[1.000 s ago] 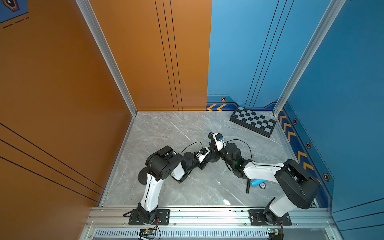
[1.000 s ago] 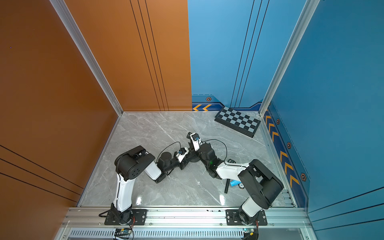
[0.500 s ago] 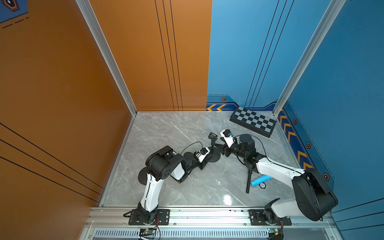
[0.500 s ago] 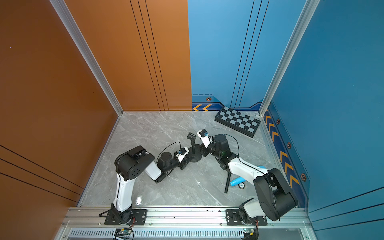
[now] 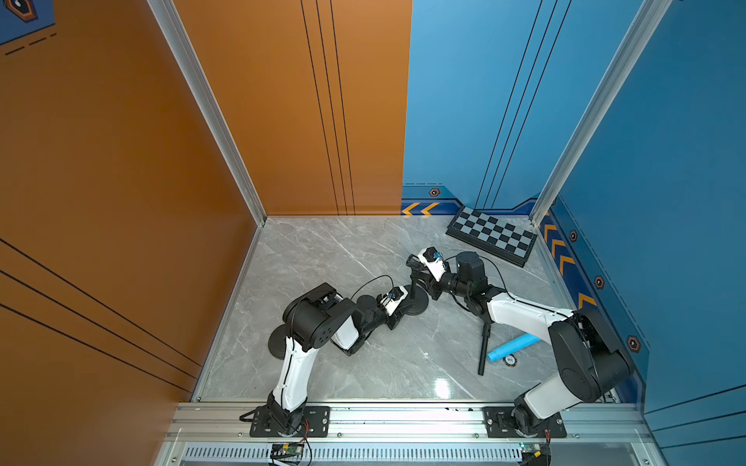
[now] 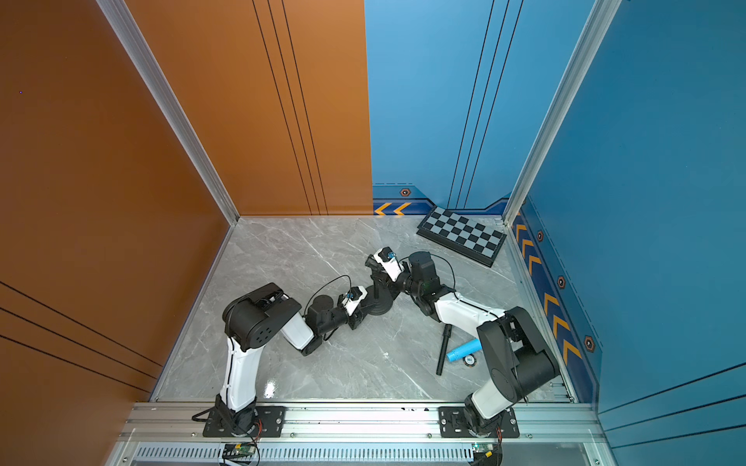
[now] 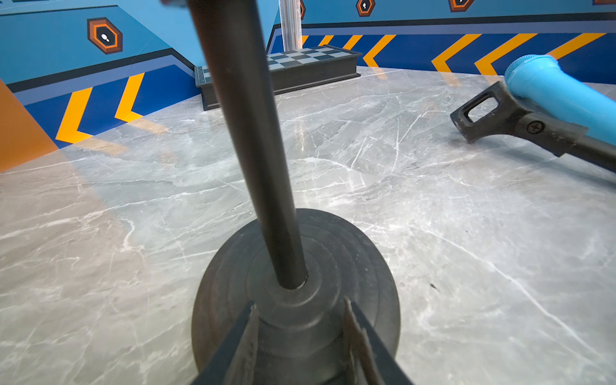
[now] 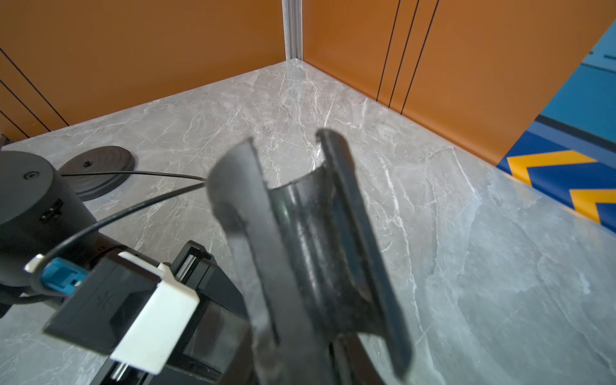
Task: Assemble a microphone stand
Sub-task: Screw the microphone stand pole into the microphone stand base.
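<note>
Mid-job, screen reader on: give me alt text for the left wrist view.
A black pole stands in a round base on the marble table, the left gripper part open over the base's near side. A blue microphone and chessboard lie beyond.

Both top views look steeply down, sharing the whole desk [image 5: 343,258]. Left wrist view, close over the stand base [image 7: 366,266], faces the blue wall [image 7: 50,56]; right faces the orange wall [image 8: 166,50].
</note>
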Robot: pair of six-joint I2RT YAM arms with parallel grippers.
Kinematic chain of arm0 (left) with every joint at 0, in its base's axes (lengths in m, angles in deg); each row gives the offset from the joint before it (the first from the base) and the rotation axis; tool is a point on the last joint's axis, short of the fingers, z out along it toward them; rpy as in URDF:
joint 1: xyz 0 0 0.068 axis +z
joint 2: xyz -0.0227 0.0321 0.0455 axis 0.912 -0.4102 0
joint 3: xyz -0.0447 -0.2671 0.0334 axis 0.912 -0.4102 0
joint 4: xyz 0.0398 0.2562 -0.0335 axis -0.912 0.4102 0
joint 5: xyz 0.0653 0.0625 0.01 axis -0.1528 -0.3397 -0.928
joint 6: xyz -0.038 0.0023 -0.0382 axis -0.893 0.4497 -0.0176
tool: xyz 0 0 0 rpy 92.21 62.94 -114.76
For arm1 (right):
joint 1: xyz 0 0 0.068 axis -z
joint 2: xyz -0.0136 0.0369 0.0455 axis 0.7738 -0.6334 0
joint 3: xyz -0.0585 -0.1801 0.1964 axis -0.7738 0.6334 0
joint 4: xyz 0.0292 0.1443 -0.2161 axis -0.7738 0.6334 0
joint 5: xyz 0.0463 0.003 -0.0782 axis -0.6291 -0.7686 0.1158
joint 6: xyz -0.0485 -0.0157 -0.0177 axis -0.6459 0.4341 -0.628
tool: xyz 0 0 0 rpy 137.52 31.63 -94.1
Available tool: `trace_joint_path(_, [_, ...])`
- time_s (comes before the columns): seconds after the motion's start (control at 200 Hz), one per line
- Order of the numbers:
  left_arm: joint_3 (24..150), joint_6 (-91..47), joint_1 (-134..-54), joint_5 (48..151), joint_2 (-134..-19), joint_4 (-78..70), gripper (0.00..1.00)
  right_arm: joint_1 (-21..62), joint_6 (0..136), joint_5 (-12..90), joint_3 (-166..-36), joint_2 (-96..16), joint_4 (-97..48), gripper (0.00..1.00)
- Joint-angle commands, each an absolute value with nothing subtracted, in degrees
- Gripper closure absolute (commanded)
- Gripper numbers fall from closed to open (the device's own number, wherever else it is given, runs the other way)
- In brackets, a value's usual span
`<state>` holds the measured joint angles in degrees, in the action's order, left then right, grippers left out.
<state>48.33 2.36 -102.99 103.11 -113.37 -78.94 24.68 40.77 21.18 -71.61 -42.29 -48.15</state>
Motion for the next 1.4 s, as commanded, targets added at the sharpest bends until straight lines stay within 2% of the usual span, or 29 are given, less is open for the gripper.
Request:
trace_joint_path(0.0, [47.77,3.07,-103.57,102.03,-114.02,-73.97,0.56,25.26,41.97,25.26,-70.71,-42.79,-50.35,0.87])
trace_joint_path(0.06, [47.69,3.07,-103.57,102.06,-114.02,-74.01,0.56,24.56,43.45,29.37,-68.82,-41.66,-52.69,0.96])
trace_joint_path(0.09, [47.72,3.07,-103.56,101.99,-114.02,-74.01,0.56,24.02,44.50,32.69,-67.59,-40.98,-53.78,0.97])
trace_joint_path(0.125, [47.76,3.08,-103.53,101.97,-114.02,-74.04,0.56,22.77,46.46,39.35,-65.99,-40.08,-55.37,1.00])
trace_joint_path(0.265, [47.77,3.07,-103.61,102.01,-114.03,-74.03,0.56,12.97,53.64,70.17,-58.78,-38.01,-60.12,1.00])
trace_joint_path(0.35, [47.85,3.07,-103.66,102.03,-114.06,-73.99,0.56,10.89,57.04,75.84,-56.63,-39.21,-64.17,1.00])
trace_joint_path(0.575, [48.00,3.14,-103.66,102.09,-114.02,-73.87,0.56,10.90,58.98,76.49,-59.45,-40.11,-60.13,1.00])
trace_joint_path(0.766, [46.23,2.98,-103.47,103.61,-111.76,-73.85,0.55,10.89,58.96,68.57,-60.75,-39.08,-58.39,1.00])
trace_joint_path(0.991, [42.11,3.47,-103.50,107.42,-103.62,-73.79,0.33,10.93,57.18,55.95,-64.37,-37.70,-55.43,1.00])
trace_joint_path(1.126, [41.66,3.05,-102.10,109.71,-100.62,-73.68,0.25,8.49,55.43,50.12,-66.34,-38.55,-55.32,1.00])
trace_joint_path(1.256, [43.34,-0.53,-99.74,113.82,-102.75,-73.55,0.19,7.05,52.80,45.83,-68.50,-39.66,-53.48,1.00])
trace_joint_path(1.396, [43.72,-2.29,-99.36,112.42,-105.25,-73.58,0.18,5.85,49.83,43.75,-69.26,-40.42,-51.47,0.99])
